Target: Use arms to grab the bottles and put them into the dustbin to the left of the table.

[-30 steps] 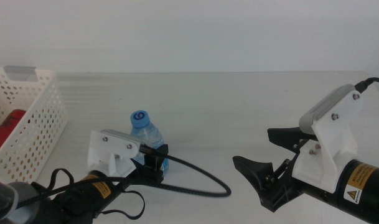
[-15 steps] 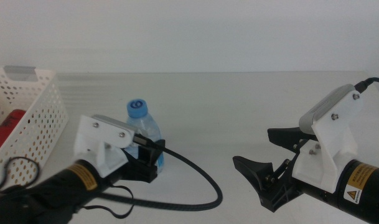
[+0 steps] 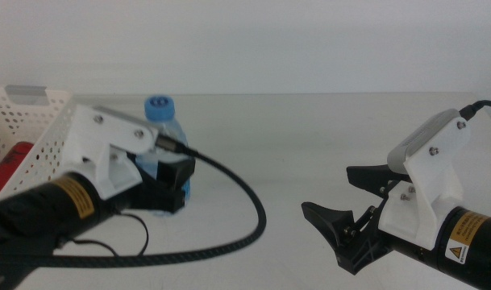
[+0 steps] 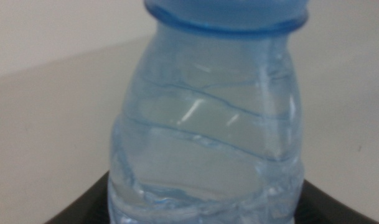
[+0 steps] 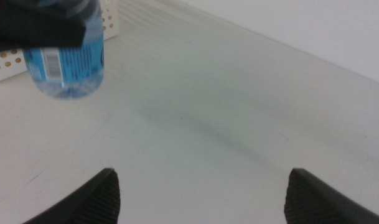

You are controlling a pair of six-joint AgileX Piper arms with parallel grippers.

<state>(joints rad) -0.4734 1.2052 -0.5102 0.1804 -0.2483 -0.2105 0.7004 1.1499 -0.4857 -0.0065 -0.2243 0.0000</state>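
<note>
My left gripper (image 3: 169, 182) is shut on the small blue-capped water bottle (image 3: 161, 121) and holds it above the white table (image 3: 293, 137), close to the white perforated dustbin (image 3: 43, 137) at the left. The bottle fills the left wrist view (image 4: 208, 137) and also shows in the right wrist view (image 5: 68, 62). A red soda can (image 3: 11, 165) lies inside the dustbin. My right gripper (image 3: 330, 193) is open and empty, well above the table at the right; it also shows in its own wrist view (image 5: 205, 199). The yellowish bottle is out of view.
The dustbin's grey handle patch (image 3: 26, 91) is on its far rim. A black cable (image 3: 237, 193) loops from the left arm over the table's front. A corner of the dustbin (image 5: 111, 18) shows in the right wrist view.
My left gripper has lifted the water bottle off the table and carried it up and left toward the dustbin. The right arm has not moved.
</note>
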